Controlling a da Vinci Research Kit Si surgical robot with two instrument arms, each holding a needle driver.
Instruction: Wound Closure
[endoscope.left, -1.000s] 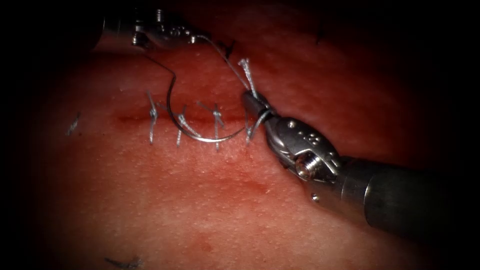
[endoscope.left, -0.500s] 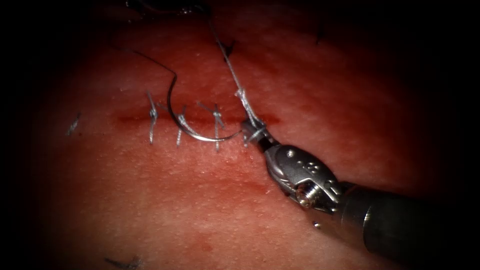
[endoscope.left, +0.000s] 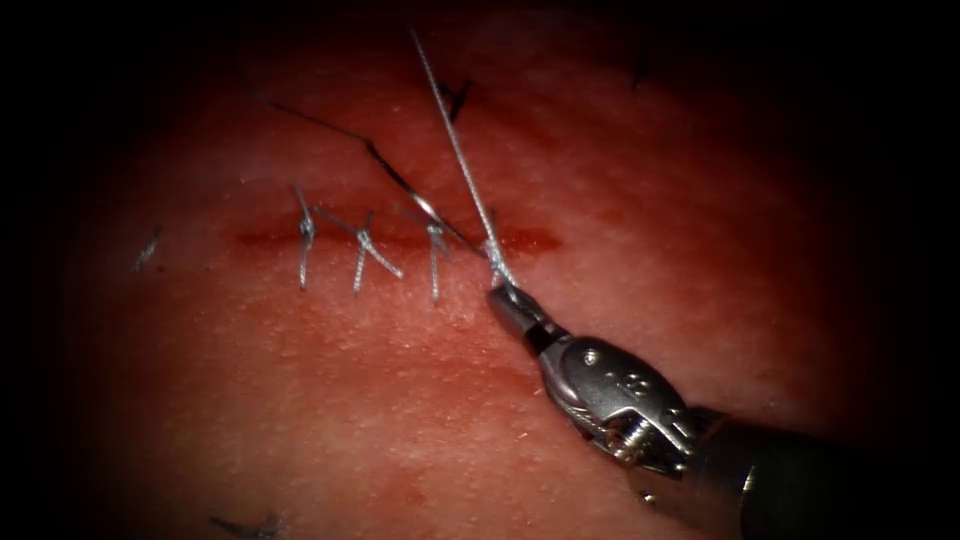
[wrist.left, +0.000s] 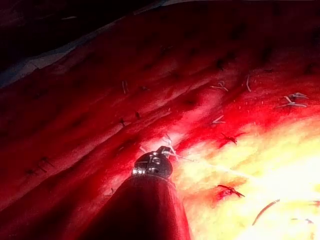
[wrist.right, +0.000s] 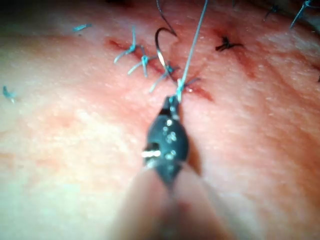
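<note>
right tool (endoscope.left: 505, 297) at lower right of the endoscope view, clamped shut on the thread (endoscope.left: 455, 140) just below the right end of the cut (endoscope.left: 270, 238) in the tissue (endoscope.left: 300, 380). thread taut, running to the top edge. probably knot tightening: best pulled evenly along the strand, without lifting tissue. needle (endoscope.left: 422, 206) slanting above the cut, seemingly free of tissue, outside the right tool's grip. left tool (wrist.left: 152, 165) seen from behind, hold unreadable.

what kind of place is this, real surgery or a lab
Most likely a bench suturing practice setup, not an operating room: a slab of tissue with a stitched cut, scattered cut ends of thread, and the right tool gripping taut thread.
</note>
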